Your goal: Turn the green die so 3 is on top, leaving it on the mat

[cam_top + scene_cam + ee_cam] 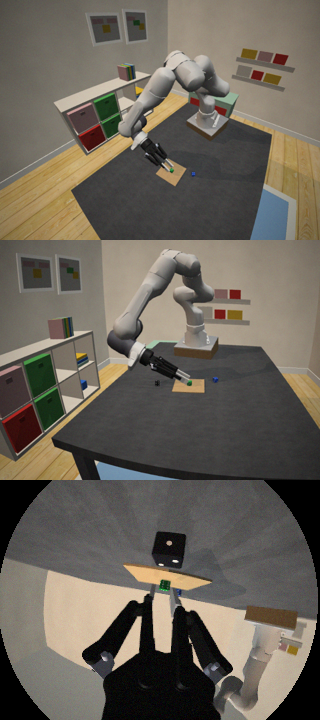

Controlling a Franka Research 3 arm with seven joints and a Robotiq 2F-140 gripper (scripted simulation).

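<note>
green die [171,170] [189,383] [165,585] sits on mat [175,180] [188,389] [192,581], bins [106,107] [40,376] in shelf [103,90] [33,350].

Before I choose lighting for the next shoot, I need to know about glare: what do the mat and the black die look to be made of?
The mat looks like cork or thin wood, matte: tan, with no bright highlights. The black die could be plastic, fairly matte: evenly dark, crisp-edged, with pale pips and no clear shine.
</note>
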